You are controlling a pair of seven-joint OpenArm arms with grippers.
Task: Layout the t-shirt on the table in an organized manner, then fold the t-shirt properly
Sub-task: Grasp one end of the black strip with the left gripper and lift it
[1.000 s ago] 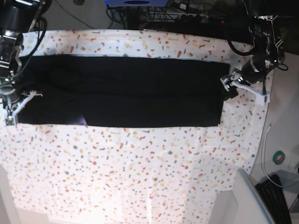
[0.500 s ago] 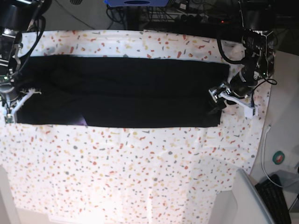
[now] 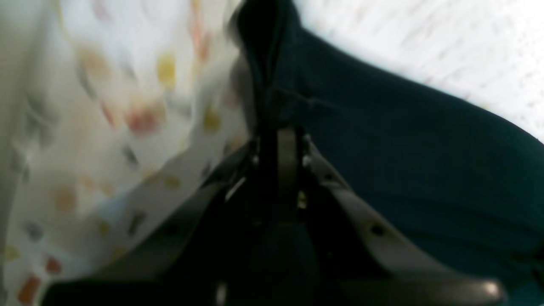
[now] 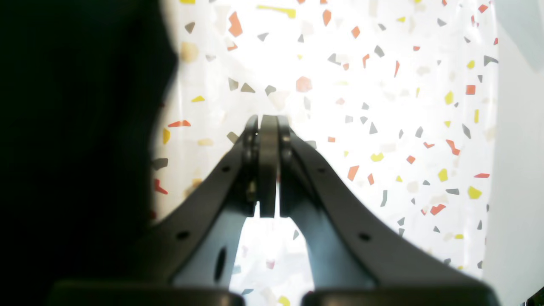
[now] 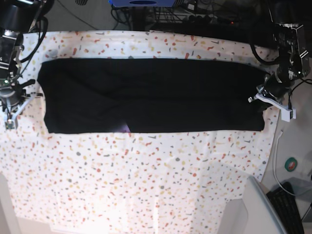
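The black t-shirt (image 5: 146, 95) lies as a long flat band across the far half of the speckled table (image 5: 146, 175). My left gripper (image 5: 259, 99) is at the band's right end, shut on the fabric's edge. In the left wrist view its jaws (image 3: 282, 136) pinch a dark ridge of the t-shirt (image 3: 403, 148) above the cloth. My right gripper (image 5: 12, 114) hangs over the table just left of the shirt's left end, apart from it. The right wrist view shows that gripper (image 4: 267, 123) shut on nothing, with the t-shirt (image 4: 76, 127) dark at the left.
A grey surface (image 5: 253, 209) juts in at the bottom right. Beside the table's right edge lie a white cable (image 5: 274, 156), a round green item (image 5: 291, 165) and a keyboard (image 5: 287, 207). Cables and dark equipment (image 5: 195, 17) crowd the far edge.
My left gripper has shut on the shirt's right edge and drawn the whole shirt to the right. Its left end has slid away from my right gripper, which has barely moved.
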